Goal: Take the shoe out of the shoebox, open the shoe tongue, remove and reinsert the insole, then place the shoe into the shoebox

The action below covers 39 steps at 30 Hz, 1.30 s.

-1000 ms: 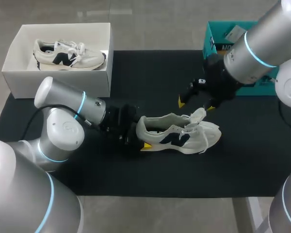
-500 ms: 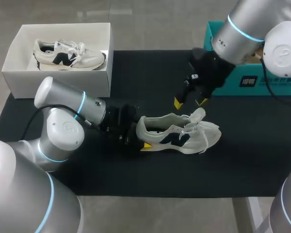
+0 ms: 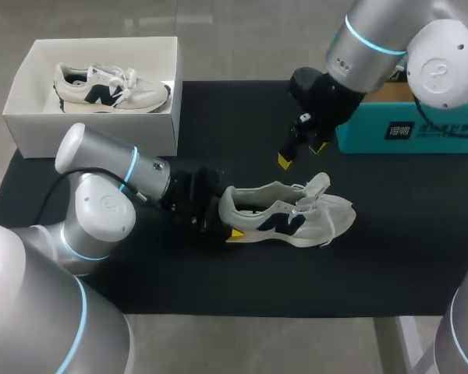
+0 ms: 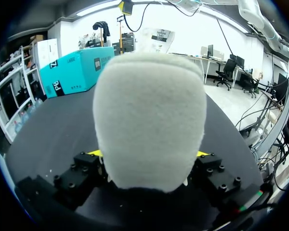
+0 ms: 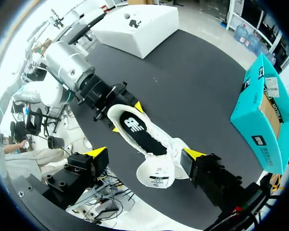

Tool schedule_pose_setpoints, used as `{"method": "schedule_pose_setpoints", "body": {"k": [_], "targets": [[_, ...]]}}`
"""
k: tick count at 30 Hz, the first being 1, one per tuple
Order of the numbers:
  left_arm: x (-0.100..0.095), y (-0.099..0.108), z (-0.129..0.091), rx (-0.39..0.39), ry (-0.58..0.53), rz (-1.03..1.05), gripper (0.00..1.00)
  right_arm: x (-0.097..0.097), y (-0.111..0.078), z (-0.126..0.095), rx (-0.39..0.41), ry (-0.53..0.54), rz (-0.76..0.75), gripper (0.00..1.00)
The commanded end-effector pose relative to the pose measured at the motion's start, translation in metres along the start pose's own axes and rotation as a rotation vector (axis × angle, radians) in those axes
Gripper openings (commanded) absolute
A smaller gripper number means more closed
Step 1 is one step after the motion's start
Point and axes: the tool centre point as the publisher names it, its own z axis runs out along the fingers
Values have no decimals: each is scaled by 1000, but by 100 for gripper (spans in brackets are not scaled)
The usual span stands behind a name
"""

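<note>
- The shoe (image 3: 288, 214) is set on its sole near the middle of the black mat (image 3: 242, 117), outside the shoebox, with the heel to the left and the toe to the right.
- The left gripper (image 3: 225, 216) is clenched on the shoe's heel. In the left wrist view a yellow tip is seen at each side of the grey heel, which fills the space between the fingers.
- The left arm is laid low over the mat, coming in from the near left.
- The right gripper (image 3: 303, 153) is held released, its fingers wide apart with nothing between them. It is raised above the mat just on the far side of the shoe and is not touching it.
- In the right wrist view the shoe is seen from above, under the spread fingers. The tongue is pulled forward toward the toe, and the dark insole (image 5: 143, 138) is seen lying inside.
- The white shoebox (image 3: 93, 117) is placed at the far left, partly on the mat's corner. A second shoe (image 3: 109, 87) is lying in it.
- A teal box (image 3: 409, 128) is placed at the far right, behind the right arm.
</note>
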Motion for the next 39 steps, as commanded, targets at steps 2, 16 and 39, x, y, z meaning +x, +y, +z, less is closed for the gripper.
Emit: {"method": "schedule_pose_setpoints", "body": {"k": [2,16,39], "targets": [[0,2,0,0,-1,1,0,5,15,-3,110,-107,-433,100],[0,2,0,0,-1,1,0,7,15,1,246,-50,-558,100],[0,2,0,0,-1,1,0,-2,20,23,162,-93,-563,0]]}}
